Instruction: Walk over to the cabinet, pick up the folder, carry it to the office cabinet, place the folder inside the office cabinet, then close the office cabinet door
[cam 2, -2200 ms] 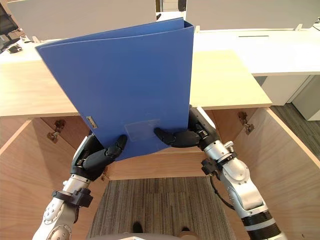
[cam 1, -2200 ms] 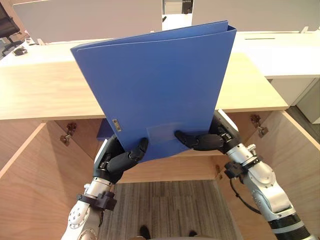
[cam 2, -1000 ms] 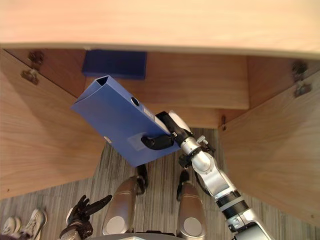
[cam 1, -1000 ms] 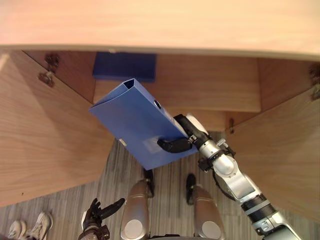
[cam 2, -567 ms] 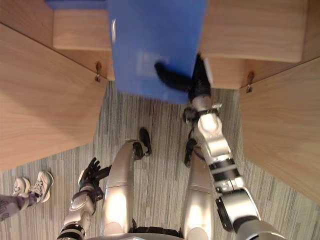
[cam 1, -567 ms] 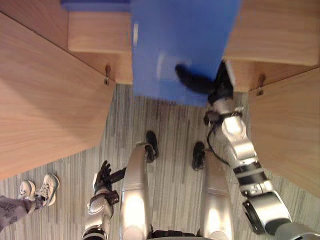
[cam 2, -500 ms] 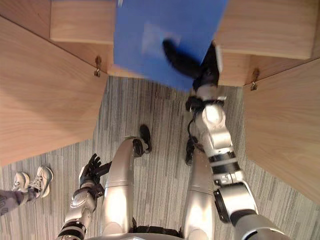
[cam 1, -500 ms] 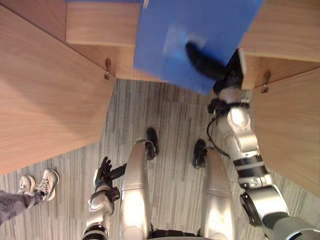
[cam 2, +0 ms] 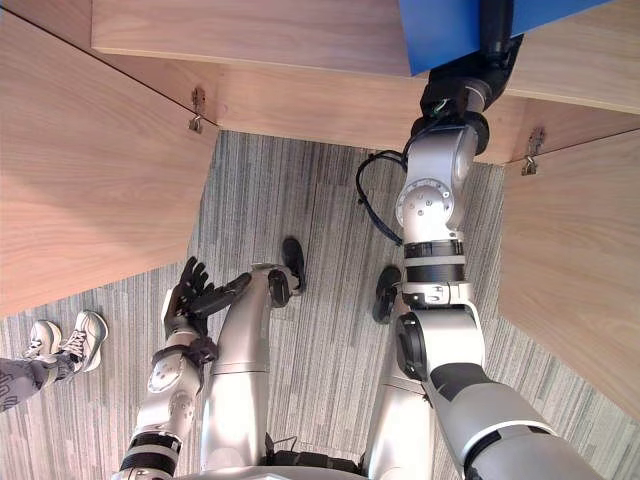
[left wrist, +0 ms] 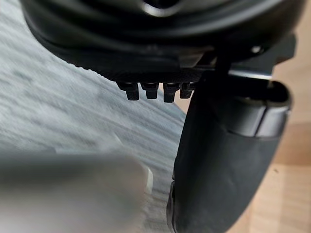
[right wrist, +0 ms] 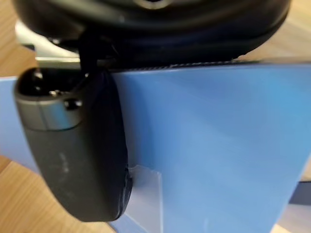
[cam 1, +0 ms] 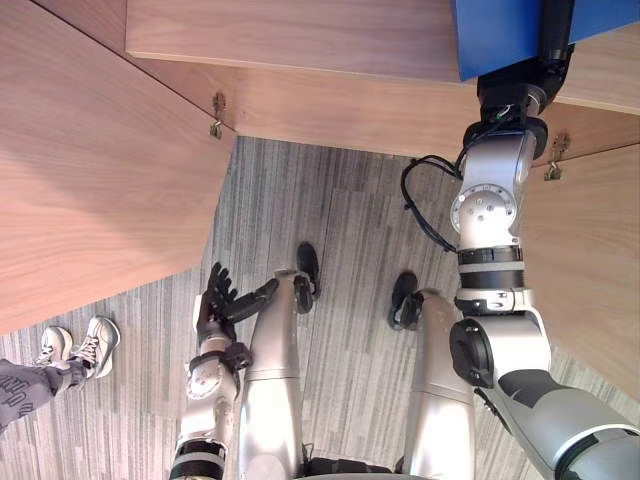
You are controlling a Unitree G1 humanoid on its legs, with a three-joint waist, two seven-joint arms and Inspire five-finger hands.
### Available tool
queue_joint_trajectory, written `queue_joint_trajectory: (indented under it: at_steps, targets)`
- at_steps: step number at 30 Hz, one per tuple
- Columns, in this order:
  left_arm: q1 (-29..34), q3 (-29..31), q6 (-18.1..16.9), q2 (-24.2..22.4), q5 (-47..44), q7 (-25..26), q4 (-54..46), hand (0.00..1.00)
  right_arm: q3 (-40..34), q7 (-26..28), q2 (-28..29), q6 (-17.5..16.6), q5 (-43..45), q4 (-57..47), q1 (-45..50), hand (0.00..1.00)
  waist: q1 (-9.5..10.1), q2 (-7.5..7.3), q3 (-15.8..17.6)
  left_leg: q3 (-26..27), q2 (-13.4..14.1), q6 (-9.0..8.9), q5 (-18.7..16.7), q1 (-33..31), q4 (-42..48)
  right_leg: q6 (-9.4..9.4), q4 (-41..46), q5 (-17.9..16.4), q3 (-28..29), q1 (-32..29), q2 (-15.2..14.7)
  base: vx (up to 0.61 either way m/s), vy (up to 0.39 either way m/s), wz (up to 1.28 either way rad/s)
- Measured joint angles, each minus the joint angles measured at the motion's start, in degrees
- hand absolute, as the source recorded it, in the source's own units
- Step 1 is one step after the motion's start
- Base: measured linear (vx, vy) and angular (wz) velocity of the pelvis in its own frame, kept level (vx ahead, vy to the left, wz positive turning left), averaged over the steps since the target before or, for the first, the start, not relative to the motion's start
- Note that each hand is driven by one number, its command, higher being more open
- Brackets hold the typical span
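Note:
The blue folder (cam 1: 497, 38) shows at the upper right, over the lower front edge of the open wooden office cabinet (cam 1: 300, 45). My right hand (cam 1: 553, 30) reaches up to it from the right arm and is shut on it. In the right wrist view the thumb (right wrist: 82, 145) presses flat on the folder's blue cover (right wrist: 218, 145), beside a clear label pocket. My left hand (cam 1: 226, 303) hangs low beside my left side, open with fingers spread and holding nothing. Its thumb (left wrist: 223, 160) shows over grey carpet in the left wrist view.
The cabinet's left door (cam 1: 90, 170) and right door (cam 1: 590, 250) both stand open, swung out toward me, with hinges at their inner corners. Grey striped carpet (cam 1: 340, 230) lies between them. A person's shoes (cam 1: 75, 348) stand at the lower left.
The left hand has let go of the folder and dropped to my side. The right hand alone has carried the folder down and forward to the cabinet. The camera has tilted down.

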Motion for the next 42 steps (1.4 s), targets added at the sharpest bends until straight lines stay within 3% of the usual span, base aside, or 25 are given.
queue_joint_trajectory:
  at_steps: [6,17,22,27,28,37,42]
  targets:
    - [-0.79,-0.40,-0.38,-1.40,-0.31,0.14,-0.90,1.00,5.45,1.24,-5.94,4.20,-0.09,8.15,-6.28,1.00,-0.10,0.01,-0.01,-0.65,0.12,-0.14,0.70,0.33,-1.54,-0.19,-1.68,0.15,-1.34,1.02,0.13,0.01,-0.046,0.04]
    - [-2.15,0.01,-0.69,-0.88,0.13,2.30,3.47,1.00,10.06,2.48,-9.28,4.96,-0.02,12.15,-8.99,1.00,-0.20,0.00,-0.02,-0.69,0.12,-0.33,0.91,2.05,-3.25,-0.23,-3.62,0.18,-2.16,3.13,0.13,0.00,-0.013,0.01]
    - [-2.15,-0.01,-0.71,0.46,0.14,2.29,5.29,1.00,13.98,4.10,-12.54,5.75,-1.91,11.99,-9.05,1.00,-1.42,-0.02,-0.03,-0.45,0.17,-0.33,0.91,2.66,-3.30,-0.21,-3.62,0.20,-2.00,3.60,0.12,-0.01,-0.005,0.00]
    - [-2.09,-0.06,-0.79,1.42,0.31,2.11,7.29,1.00,19.95,7.89,-19.22,6.40,-16.12,4.85,-2.59,1.00,-2.09,-0.04,-0.04,0.06,0.28,-0.33,0.91,3.44,-3.74,-0.16,-3.66,0.24,-1.56,3.80,0.15,-0.03,-0.032,-0.02]
    - [-2.09,-0.07,-0.79,1.61,0.39,2.05,7.64,1.00,20.55,8.43,-19.89,6.63,-18.09,4.18,-1.91,0.00,-2.23,-0.04,-0.03,0.12,0.30,-0.33,0.91,3.57,-3.81,-0.16,-3.69,0.24,-1.52,3.85,0.16,-0.02,-0.035,-0.03]
    - [-2.00,-0.09,-1.50,2.28,1.68,0.76,10.02,1.00,28.33,10.99,-27.42,8.09,-52.03,3.53,3.30,0.00,-2.35,-0.12,-0.04,1.46,1.07,-0.37,1.07,5.38,-5.73,-0.13,-5.72,1.12,-0.71,4.77,0.93,-0.01,-0.030,-0.07]
    - [-2.00,-0.22,-1.58,2.16,2.55,-0.23,10.13,1.00,29.03,11.88,-28.65,8.30,-56.72,4.94,2.85,0.00,-2.17,-0.14,-0.05,1.83,1.23,-0.37,1.18,6.12,-6.87,-0.11,-7.13,1.59,-0.72,5.42,1.14,0.00,-0.023,-0.03]
